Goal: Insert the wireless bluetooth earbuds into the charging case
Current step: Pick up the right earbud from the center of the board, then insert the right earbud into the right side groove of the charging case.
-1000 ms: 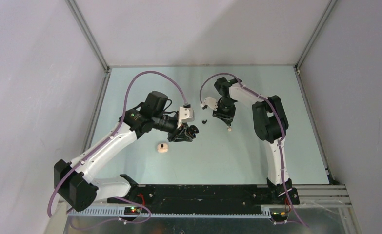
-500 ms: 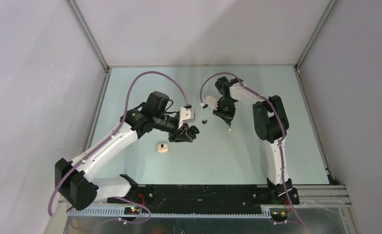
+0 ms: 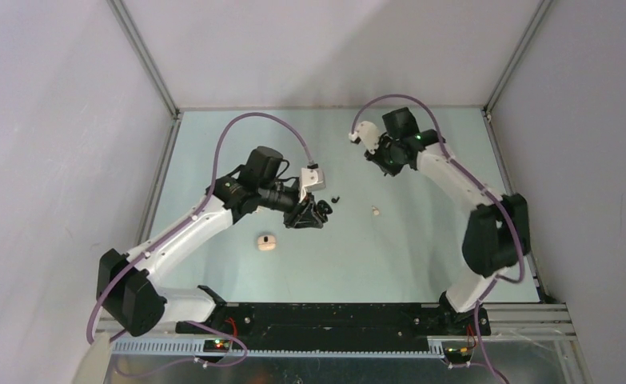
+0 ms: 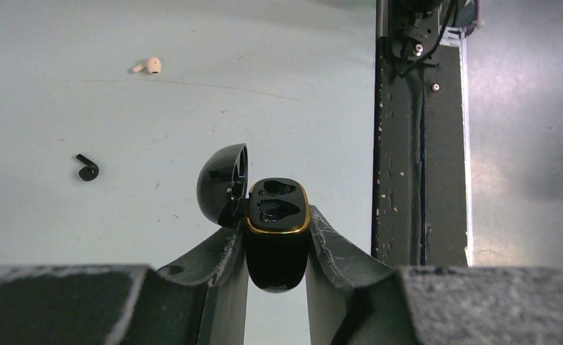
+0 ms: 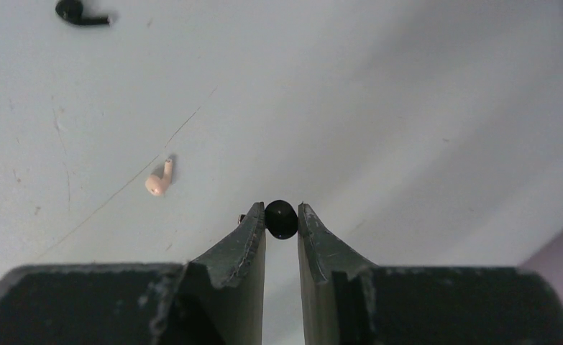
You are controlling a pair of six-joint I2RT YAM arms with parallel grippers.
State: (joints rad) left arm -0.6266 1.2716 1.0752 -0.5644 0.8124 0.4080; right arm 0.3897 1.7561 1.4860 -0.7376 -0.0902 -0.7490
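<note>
My left gripper (image 4: 277, 215) is shut on a black charging case (image 4: 277, 255) with a gold rim. Its lid (image 4: 222, 183) hangs open and both sockets look empty. From above, this gripper (image 3: 316, 211) hovers over the table's middle. A beige charging case (image 3: 267, 242) lies closed on the table, nearer the arm bases. Raised toward the back of the table, my right gripper (image 5: 281, 210) (image 3: 383, 162) is shut on a black earbud (image 5: 281, 223). A second black earbud (image 3: 335, 198) (image 4: 86, 169) and a cream earbud (image 3: 376, 211) (image 5: 159, 180) lie loose on the table.
The pale green table (image 3: 421, 256) is walled by grey panels on its left, right and far sides. A black rail (image 4: 408, 144) with the arm bases runs along the near edge.
My right gripper has closed on a black earbud, lifted off the table beside the cream earbud and swung toward the back. The left arm has shifted slightly right with its case.
</note>
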